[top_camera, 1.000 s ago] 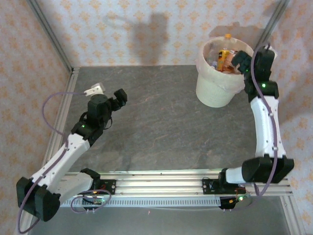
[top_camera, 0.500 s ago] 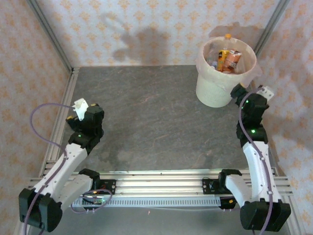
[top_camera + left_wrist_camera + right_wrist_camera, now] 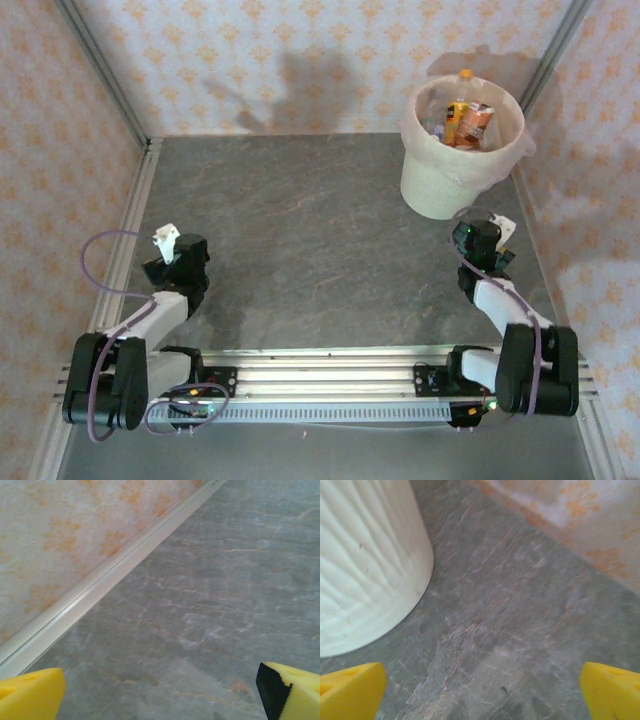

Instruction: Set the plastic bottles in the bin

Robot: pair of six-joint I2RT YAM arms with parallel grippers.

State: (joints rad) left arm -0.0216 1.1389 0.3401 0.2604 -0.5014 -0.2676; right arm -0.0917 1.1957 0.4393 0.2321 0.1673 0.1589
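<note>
The bin (image 3: 432,185) is a cream-white bucket with a thin bag liner at the back right of the table. Several plastic bottles (image 3: 466,120) with orange and brownish labels lie inside it, one orange cap poking above the rim. My right gripper (image 3: 478,240) hangs low just in front of the bin, open, with bare table between its yellow fingertips (image 3: 351,690). The bin's ribbed wall (image 3: 365,565) stands to its left in the right wrist view. My left gripper (image 3: 172,262) is folded back near the left rail, open, its fingertips (image 3: 27,695) wide apart over bare table.
The dark grey slate-like tabletop (image 3: 310,230) stretches between the arms. A pale metal rail (image 3: 100,587) runs along the patterned left wall. Patterned walls close in the back and both sides. The aluminium base rail (image 3: 320,365) crosses the near edge.
Both arms have drawn back and folded low toward their bases. The right gripper came away from above the bin down to the table in front of it; the left pulled back leftward.
</note>
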